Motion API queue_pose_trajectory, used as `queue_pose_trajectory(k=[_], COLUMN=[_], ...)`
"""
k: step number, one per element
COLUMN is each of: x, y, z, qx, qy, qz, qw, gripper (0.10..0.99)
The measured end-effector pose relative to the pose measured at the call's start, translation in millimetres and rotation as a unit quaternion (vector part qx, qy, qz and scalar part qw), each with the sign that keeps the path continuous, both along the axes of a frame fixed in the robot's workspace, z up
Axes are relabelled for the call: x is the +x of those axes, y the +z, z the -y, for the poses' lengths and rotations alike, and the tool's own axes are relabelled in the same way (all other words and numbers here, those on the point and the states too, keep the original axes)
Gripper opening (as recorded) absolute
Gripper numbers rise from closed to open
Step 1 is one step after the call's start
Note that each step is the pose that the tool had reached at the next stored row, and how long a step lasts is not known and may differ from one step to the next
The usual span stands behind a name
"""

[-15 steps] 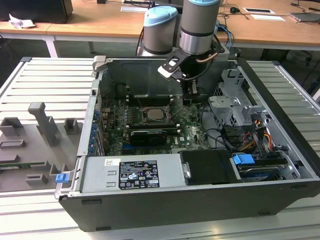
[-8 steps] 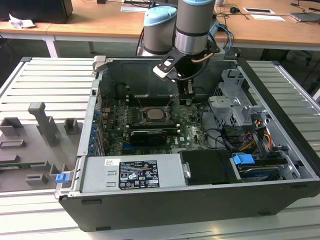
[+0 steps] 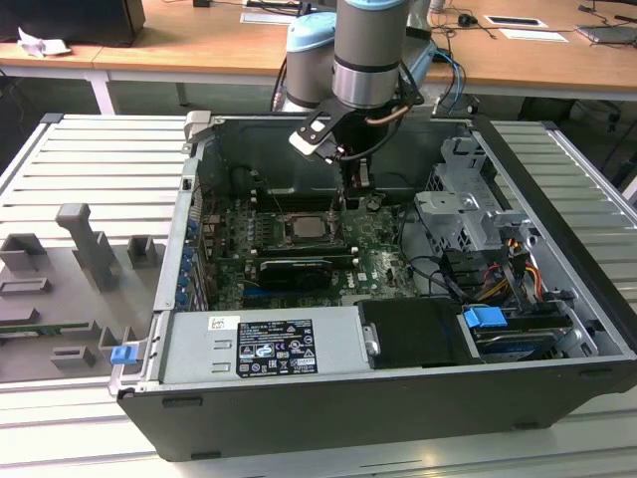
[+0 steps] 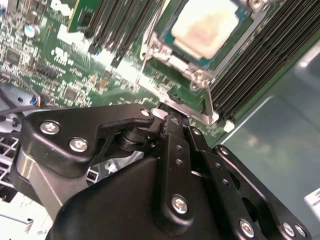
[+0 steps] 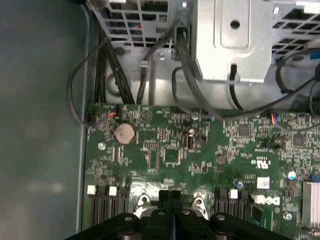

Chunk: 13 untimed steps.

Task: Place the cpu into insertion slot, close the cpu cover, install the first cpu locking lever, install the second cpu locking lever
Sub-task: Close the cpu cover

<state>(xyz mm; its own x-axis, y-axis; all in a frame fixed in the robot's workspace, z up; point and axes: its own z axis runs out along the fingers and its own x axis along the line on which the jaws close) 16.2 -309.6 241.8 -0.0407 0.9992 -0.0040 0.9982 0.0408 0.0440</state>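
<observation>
The small flat square cpu (image 4: 205, 25) with its pale grey metal top lay seated in the insertion slot (image 3: 328, 239), a small dark socket with a silver metal rim set in the green circuit board (image 5: 200, 155). The chip's top looked dull and off-white, with a faint tan smear across the middle, and a narrow green edge showed round it. The thin silver metal cpu cover (image 4: 172, 59), a frame plate with a large square window, lay flat about the chip and let the grey top show through.

The arm's black gripper (image 4: 172, 117) stood just beside the slot, at the side away from the grey power-supply box (image 3: 264, 344). Both wrist views showed its two jaws pressed together with no gap between them. Whether anything thin was pinched there could not be told. The fingertips sat close to the slot's silver edge, and a thin silver metal bar (image 4: 208, 102) ran along the slot's corner near them.

Long black memory slots (image 4: 250, 65) flanked the slot on two sides. A round silver coin cell (image 5: 125, 133) sat on the board well apart from the slot.
</observation>
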Motion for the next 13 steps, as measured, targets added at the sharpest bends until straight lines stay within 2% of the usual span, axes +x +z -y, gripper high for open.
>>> queue_pose_trajectory(k=[6, 10, 13], x=[-14.4, -20.8, -26.9], y=[-1.4, -10.8, -12.2], z=[0.0, 0.0, 0.0], qx=[0.0001, 0.0, -0.0001], qy=[0.0, 0.0, 0.0], qz=[0.0, 0.0, 0.0], qw=[1.0, 1.0, 1.0], gripper=[0.106, 0.106, 0.106])
